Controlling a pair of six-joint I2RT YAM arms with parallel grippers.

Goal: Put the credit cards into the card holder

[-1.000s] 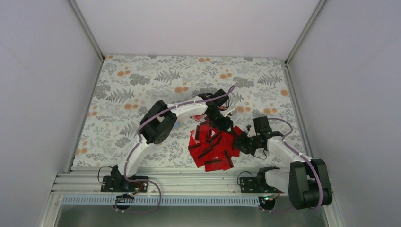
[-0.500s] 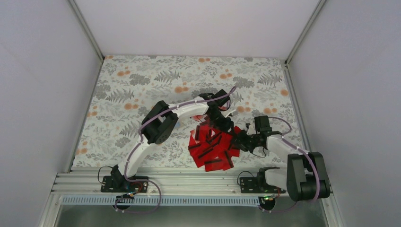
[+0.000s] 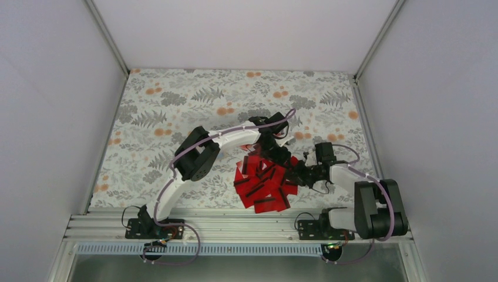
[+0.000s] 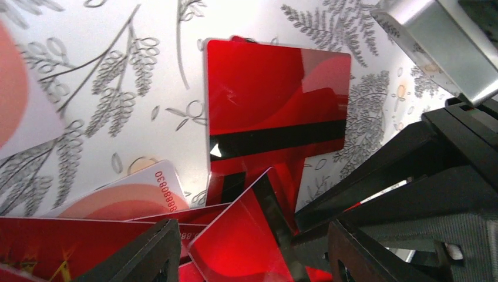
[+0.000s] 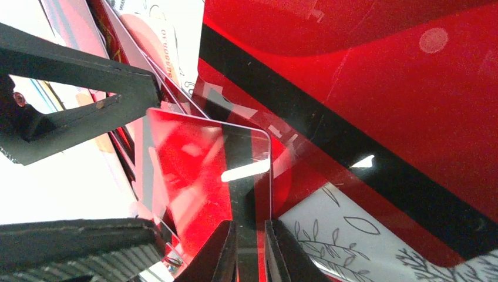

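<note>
Several red credit cards (image 3: 261,187) with black stripes lie heaped on the flowered cloth. My right gripper (image 5: 251,234) is closing on the edge of one red credit card (image 5: 202,170), which stands tilted up off the heap. That card (image 4: 235,244) sits between the open fingers of my left gripper (image 4: 252,230), touching neither of them. In the top view the left gripper (image 3: 277,154) hangs over the heap's far edge and the right gripper (image 3: 298,172) meets it from the right. The card holder is not clearly visible.
A flat red card (image 4: 273,103) lies at the edge of the heap, and a pale-faced numbered card (image 4: 144,191) lies to its left. The right arm's black wrist (image 4: 428,176) crowds the left gripper's right side. The enclosure walls (image 3: 59,117) stand on both sides.
The right gripper has barely moved, but its jaws have narrowed onto a card. The left jaws have widened a little.
</note>
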